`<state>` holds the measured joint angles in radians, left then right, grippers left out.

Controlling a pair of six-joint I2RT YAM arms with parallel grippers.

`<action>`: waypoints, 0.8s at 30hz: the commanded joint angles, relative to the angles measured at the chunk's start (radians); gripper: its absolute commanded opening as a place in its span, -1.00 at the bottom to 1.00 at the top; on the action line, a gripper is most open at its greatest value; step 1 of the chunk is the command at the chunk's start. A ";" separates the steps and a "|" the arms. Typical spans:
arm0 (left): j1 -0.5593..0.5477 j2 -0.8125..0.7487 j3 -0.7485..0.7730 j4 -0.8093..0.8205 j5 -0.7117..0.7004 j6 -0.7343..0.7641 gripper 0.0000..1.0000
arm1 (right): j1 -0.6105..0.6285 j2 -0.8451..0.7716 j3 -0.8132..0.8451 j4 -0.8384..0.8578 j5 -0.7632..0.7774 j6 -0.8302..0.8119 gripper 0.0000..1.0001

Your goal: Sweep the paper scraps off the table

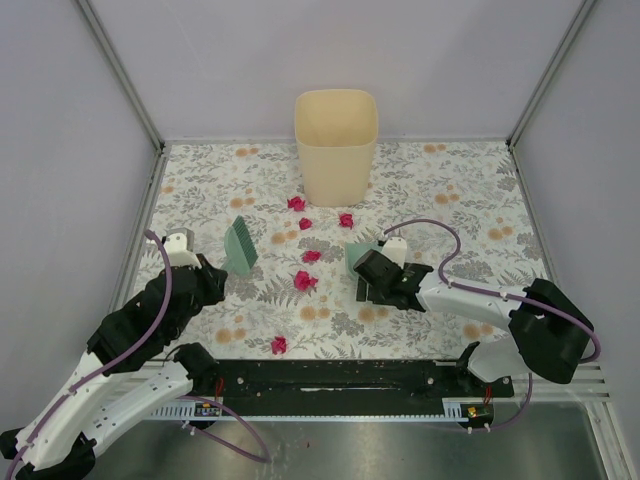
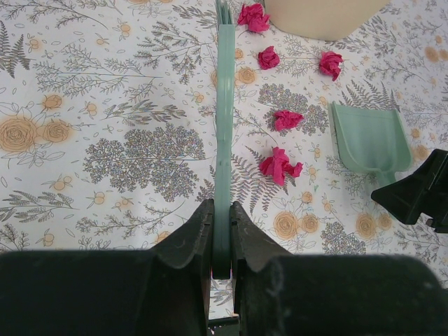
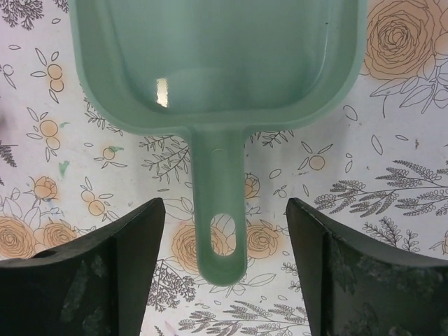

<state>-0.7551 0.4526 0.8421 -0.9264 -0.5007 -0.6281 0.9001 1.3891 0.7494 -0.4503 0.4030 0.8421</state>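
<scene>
Several magenta paper scraps lie on the flowered table: three near the bin, two mid-table and one near the front edge. My left gripper is shut on the handle of a green brush, whose head stands left of the scraps. In the left wrist view the handle runs forward from between the closed fingers, with scraps to its right. My right gripper is open, its fingers either side of the handle of a green dustpan lying flat on the cloth, not touching it.
A tall beige bin stands at the back middle. Metal rails and white walls frame the table. The dustpan lies right of the mid-table scraps. A black bar runs along the front edge between the arm bases.
</scene>
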 commanded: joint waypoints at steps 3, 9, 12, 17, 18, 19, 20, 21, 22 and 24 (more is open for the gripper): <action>0.002 -0.009 0.005 0.055 0.008 0.011 -1.00 | -0.003 0.008 -0.041 0.120 0.089 0.020 0.48; 0.003 -0.012 0.005 0.057 0.008 0.010 -1.00 | 0.019 0.043 -0.056 0.165 0.112 0.018 0.26; 0.003 -0.012 0.005 0.057 0.008 0.011 -1.00 | 0.037 0.074 -0.048 0.154 0.135 0.014 0.23; 0.002 -0.009 0.006 0.057 0.005 0.011 -1.00 | 0.059 0.094 -0.044 0.153 0.165 0.009 0.16; 0.003 -0.009 0.005 0.057 0.005 0.010 -1.00 | 0.062 0.096 -0.041 0.148 0.168 0.006 0.15; 0.003 -0.009 0.005 0.055 0.007 0.011 -1.00 | 0.063 0.099 -0.039 0.144 0.172 0.003 0.15; 0.003 -0.009 0.006 0.057 0.007 0.011 -1.00 | 0.065 0.097 -0.039 0.142 0.177 0.000 0.15; 0.002 -0.011 0.005 0.057 0.007 0.011 -1.00 | 0.066 0.094 -0.038 0.137 0.181 -0.003 0.15; 0.002 -0.011 0.005 0.057 0.007 0.011 -1.00 | 0.068 0.090 -0.039 0.134 0.186 -0.003 0.15; 0.003 -0.014 0.005 0.055 0.007 0.011 -1.00 | 0.069 0.079 -0.039 0.127 0.197 -0.005 0.15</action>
<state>-0.7551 0.4526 0.8417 -0.9264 -0.5007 -0.6281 0.9554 1.4788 0.6930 -0.3172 0.5304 0.8433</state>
